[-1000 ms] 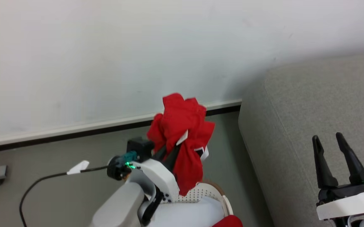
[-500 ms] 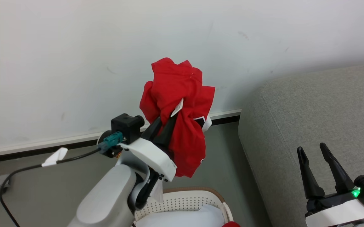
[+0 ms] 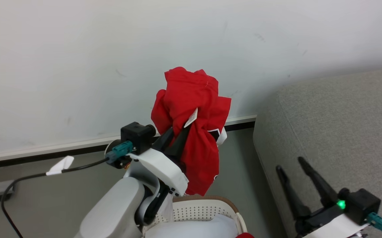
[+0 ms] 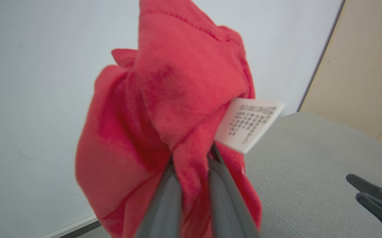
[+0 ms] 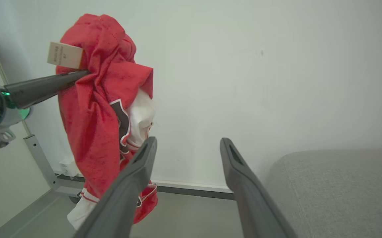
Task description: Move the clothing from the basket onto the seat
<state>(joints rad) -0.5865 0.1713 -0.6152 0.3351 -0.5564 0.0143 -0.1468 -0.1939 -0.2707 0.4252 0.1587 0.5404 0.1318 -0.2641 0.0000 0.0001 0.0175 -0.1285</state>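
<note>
Raised since a second ago, red jersey [image 3: 194,109] hangs left of seat [image 3: 343,115], clamped in left gripper [image 3: 178,132]. Basket [image 3: 207,211] sits low beside seat's left side. Right gripper [image 3: 290,163] splayed, empty, near seat. Carry step; next likely close right gripper on jersey left of seat, then open left.

Plain white wall [image 3: 78,49], faintly scuffed. White skirting [image 3: 29,151] with a dark strip beneath, meeting a dull grey floor [image 3: 62,195]. Beige panel [image 4: 359,66] adjoins the wall. Grey metal post [image 5: 39,156] stands against it.
</note>
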